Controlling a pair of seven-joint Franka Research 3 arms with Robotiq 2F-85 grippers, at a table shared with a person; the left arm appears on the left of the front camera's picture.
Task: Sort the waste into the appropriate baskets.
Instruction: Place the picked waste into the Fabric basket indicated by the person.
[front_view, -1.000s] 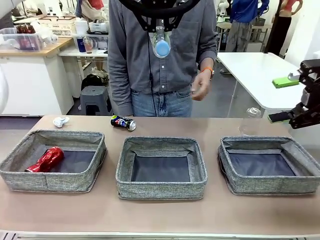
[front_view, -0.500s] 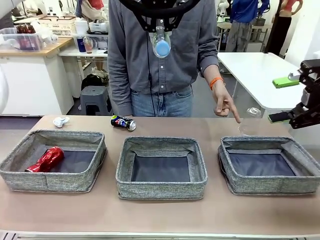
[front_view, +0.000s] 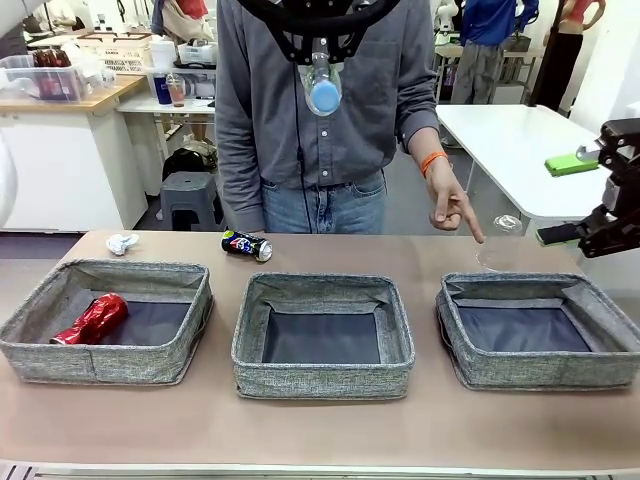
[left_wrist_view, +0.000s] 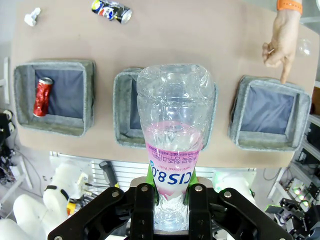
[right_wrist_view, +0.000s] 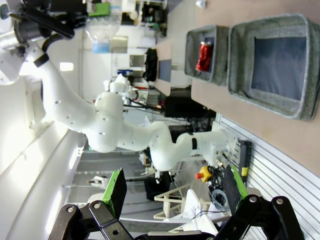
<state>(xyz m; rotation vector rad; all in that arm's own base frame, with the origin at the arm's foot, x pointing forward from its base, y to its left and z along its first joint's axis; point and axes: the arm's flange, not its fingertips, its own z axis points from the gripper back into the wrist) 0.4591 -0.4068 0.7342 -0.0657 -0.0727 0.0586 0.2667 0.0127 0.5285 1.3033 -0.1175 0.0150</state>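
My left gripper (front_view: 320, 48) hangs high over the table's near side, shut on a clear plastic bottle (front_view: 323, 88) whose blue cap points toward the front camera. From its own wrist, the gripper (left_wrist_view: 170, 186) clamps the bottle (left_wrist_view: 175, 115) at its labelled end. Three grey baskets sit in a row: left (front_view: 100, 362), middle (front_view: 322, 380), right (front_view: 540, 370). A red can (front_view: 92, 318) lies in the left one. Behind them a dark can (front_view: 246, 245), a paper ball (front_view: 122, 242) and another clear bottle (front_view: 498, 245) rest on the table. My right gripper (front_view: 565, 198) is open at the right edge.
A person stands at the far side, one hand (front_view: 452, 208) pointing down with a finger toward the clear bottle and the right basket's back rim. The right wrist view has open jaws (right_wrist_view: 175, 187), with two baskets (right_wrist_view: 272, 107) beyond.
The person's hand went from waist height out to the right and now points down near the right basket. Neither arm has moved.
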